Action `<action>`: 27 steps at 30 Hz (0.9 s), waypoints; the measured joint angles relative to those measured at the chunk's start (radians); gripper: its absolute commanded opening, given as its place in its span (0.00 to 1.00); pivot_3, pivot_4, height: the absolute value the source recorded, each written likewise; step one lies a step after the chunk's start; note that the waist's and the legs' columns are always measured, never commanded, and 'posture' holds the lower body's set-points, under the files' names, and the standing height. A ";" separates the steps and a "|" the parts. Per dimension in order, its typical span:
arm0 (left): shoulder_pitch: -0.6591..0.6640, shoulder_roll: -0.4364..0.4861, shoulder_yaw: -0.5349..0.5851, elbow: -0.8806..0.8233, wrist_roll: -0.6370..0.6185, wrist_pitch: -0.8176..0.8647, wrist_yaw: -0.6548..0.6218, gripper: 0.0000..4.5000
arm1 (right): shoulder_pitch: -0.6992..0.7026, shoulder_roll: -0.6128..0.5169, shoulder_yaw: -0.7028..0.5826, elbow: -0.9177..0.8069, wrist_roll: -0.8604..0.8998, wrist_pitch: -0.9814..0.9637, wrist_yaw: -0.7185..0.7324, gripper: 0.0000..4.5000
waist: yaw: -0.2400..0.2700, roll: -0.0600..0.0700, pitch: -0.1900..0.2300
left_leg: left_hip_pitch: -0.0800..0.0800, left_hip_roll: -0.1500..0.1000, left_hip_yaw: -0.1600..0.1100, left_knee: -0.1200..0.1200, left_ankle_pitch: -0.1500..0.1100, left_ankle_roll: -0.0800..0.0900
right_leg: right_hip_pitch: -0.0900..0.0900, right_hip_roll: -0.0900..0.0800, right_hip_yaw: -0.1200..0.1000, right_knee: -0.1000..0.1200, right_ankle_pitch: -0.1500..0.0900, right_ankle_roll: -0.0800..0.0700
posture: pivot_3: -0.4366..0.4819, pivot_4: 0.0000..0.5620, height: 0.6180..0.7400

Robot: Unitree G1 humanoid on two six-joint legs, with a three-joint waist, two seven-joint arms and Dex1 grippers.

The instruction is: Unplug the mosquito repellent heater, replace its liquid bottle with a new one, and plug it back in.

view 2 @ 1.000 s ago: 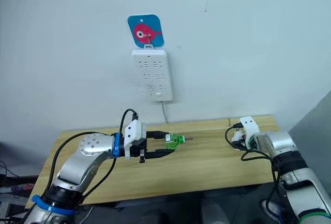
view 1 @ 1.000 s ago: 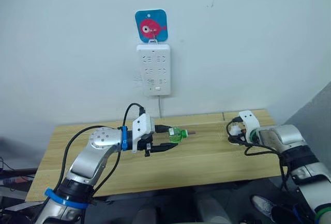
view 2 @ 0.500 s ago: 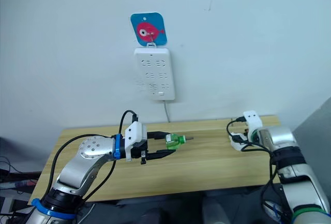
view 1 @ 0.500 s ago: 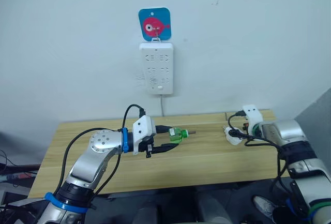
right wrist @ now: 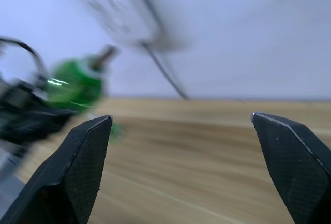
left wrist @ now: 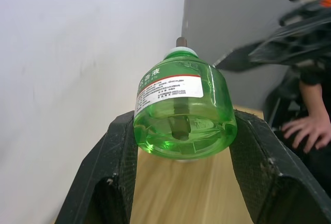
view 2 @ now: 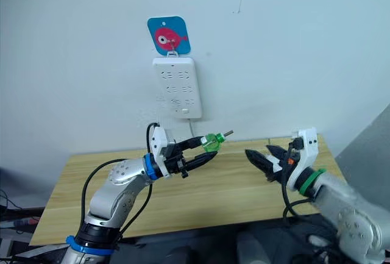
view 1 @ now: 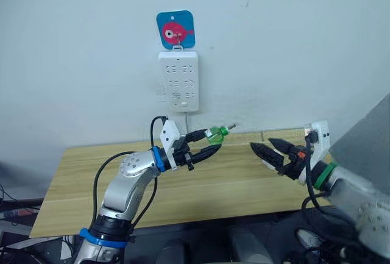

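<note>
Green bottle (left wrist: 182,107), white power strip (view 1: 178,82)

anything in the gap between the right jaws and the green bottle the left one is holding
Nothing visible. The left gripper holds the green bottle above the table, wick end toward the right gripper, whose jaws are open. Between them there is only open air, with bare tabletop below.

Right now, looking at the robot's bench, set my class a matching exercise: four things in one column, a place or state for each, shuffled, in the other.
Things:
1. green liquid bottle
2. right pincer
3. white power strip
4. fish picture hook

Places or states:
A. open, holding nothing
B. highest on the wall
C. clamped in the left pincer
D. hanging on the wall, sockets free

Pairs: 1-C, 2-A, 3-D, 4-B
</note>
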State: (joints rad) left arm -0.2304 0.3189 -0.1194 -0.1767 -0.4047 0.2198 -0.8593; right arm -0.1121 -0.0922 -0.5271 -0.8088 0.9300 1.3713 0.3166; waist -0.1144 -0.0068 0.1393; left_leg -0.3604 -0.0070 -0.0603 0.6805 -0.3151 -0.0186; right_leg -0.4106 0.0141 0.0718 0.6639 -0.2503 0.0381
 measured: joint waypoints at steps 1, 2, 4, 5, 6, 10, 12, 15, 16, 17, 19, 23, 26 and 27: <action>0.000 -0.012 -0.001 0.000 0.002 -0.011 0.006 0.49 | 0.001 0.053 -0.001 -0.002 0.044 -0.002 -0.046 1.00 | -0.007 0.000 0.000 | 0.001 0.000 0.003 0.000 0.000 0.000 | 0.001 0.000 0.000 0.000 0.000 0.000 | 0.22 0.19 1.00; -0.001 -0.017 -0.004 0.000 0.004 -0.015 0.011 0.49 | 0.001 0.087 0.003 -0.001 0.068 -0.005 -0.080 1.00 | -0.013 0.000 0.000 | 0.001 -0.001 0.004 0.000 0.000 0.000 | 0.001 0.000 0.001 0.000 0.000 0.000 | 0.21 0.19 1.00; -0.001 -0.025 -0.011 -0.001 0.013 -0.028 0.020 0.49 | -0.006 0.136 0.018 0.009 0.100 -0.024 -0.158 1.00 | -0.029 0.000 -0.001 | 0.001 -0.002 0.006 0.000 0.000 0.000 | 0.001 0.000 0.002 0.000 0.000 0.000 | 0.21 0.18 1.00; -0.003 -0.033 -0.015 -0.001 0.015 -0.034 0.022 0.49 | -0.016 0.151 0.032 0.021 0.113 -0.039 -0.195 1.00 | -0.036 0.000 -0.001 | 0.001 -0.002 0.007 0.000 0.000 0.000 | 0.001 0.001 0.002 -0.001 0.001 0.001 | 0.21 0.18 1.00; -0.006 -0.037 -0.021 -0.001 0.017 -0.035 0.023 0.49 | -0.028 0.161 0.045 0.034 0.115 -0.058 -0.224 1.00 | -0.046 0.000 -0.002 | 0.001 -0.002 0.007 0.000 0.000 0.000 | 0.001 0.001 0.003 -0.001 0.001 0.001 | 0.21 0.18 1.00; -0.014 -0.046 -0.031 -0.001 0.022 -0.036 0.029 0.49 | -0.068 0.176 0.104 0.093 0.151 -0.134 -0.300 1.00 | -0.069 0.000 -0.002 | 0.000 -0.002 0.006 0.000 0.000 0.000 | 0.000 0.001 0.002 -0.001 0.001 0.002 | 0.21 0.17 1.00; -0.015 -0.049 -0.033 -0.001 0.027 -0.036 0.034 0.49 | -0.075 0.175 0.134 0.111 0.163 -0.159 -0.320 1.00 | -0.079 0.000 -0.003 | -0.001 -0.001 0.004 0.000 0.000 0.000 | 0.000 0.001 0.003 -0.001 0.001 0.002 | 0.22 0.17 1.00; -0.019 -0.051 -0.037 -0.001 0.032 -0.037 0.041 0.49 | -0.086 0.168 0.180 0.141 0.195 -0.201 -0.345 1.00 | -0.083 0.001 -0.003 | -0.001 -0.001 0.002 -0.001 0.000 0.000 | 0.000 0.001 0.002 -0.001 0.001 0.002 | 0.22 0.16 1.00; -0.019 -0.051 -0.040 -0.001 0.033 -0.037 0.041 0.49 | -0.090 0.164 0.192 0.149 0.200 -0.214 -0.349 1.00 | -0.083 0.001 -0.003 | -0.001 -0.001 0.002 -0.001 0.000 0.000 | 0.000 0.001 0.002 -0.001 0.001 0.002 | 0.22 0.16 1.00; -0.019 -0.052 -0.043 -0.001 0.033 -0.037 0.042 0.49 | -0.094 0.161 0.204 0.154 0.206 -0.225 -0.354 1.00 | -0.083 0.001 -0.003 | -0.001 -0.001 0.002 -0.001 0.000 0.000 | 0.000 0.001 0.002 -0.001 0.001 0.002 | 0.22 0.16 1.00; -0.019 -0.052 -0.045 -0.002 0.034 -0.037 0.042 0.49 | -0.100 0.154 0.228 0.168 0.221 -0.251 -0.365 0.92 | -0.083 0.001 -0.003 | -0.001 -0.001 0.003 -0.001 0.000 0.000 | 0.000 0.002 0.002 -0.001 0.001 0.002 | 0.23 0.16 1.00; -0.019 -0.052 -0.045 -0.004 0.034 -0.038 0.044 0.49 | -0.104 0.141 0.261 0.203 0.246 -0.301 -0.387 0.65 | -0.083 0.001 -0.003 | -0.001 -0.001 0.004 0.000 0.000 0.000 | 0.000 0.002 0.002 -0.001 0.001 0.002 | 0.23 0.16 1.00; -0.021 -0.052 -0.044 -0.011 0.033 -0.041 0.044 0.49 | -0.104 0.112 0.276 0.221 0.273 -0.327 -0.407 0.42 | -0.083 0.000 -0.003 | -0.001 -0.002 0.004 -0.001 0.000 0.000 | 0.000 0.002 0.003 -0.002 0.001 0.002 | 0.23 0.15 1.00; -0.023 -0.052 -0.044 -0.013 0.033 -0.043 0.044 0.49 | -0.104 0.103 0.278 0.225 0.280 -0.335 -0.413 0.35 | -0.083 0.000 -0.003 | -0.002 -0.002 0.003 0.000 0.000 0.000 | 0.000 0.002 0.003 -0.002 0.001 0.002 | 0.23 0.15 1.00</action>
State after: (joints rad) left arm -0.2531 0.2665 -0.1639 -0.1892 -0.3716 0.1766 -0.8153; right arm -0.2160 0.0113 -0.2495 -0.5836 1.2100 1.0361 -0.0963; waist -0.1969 -0.0063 0.1359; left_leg -0.3621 -0.0085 -0.0568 0.6800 -0.3151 -0.0186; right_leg -0.4110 0.0157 0.0744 0.6624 -0.2494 0.0398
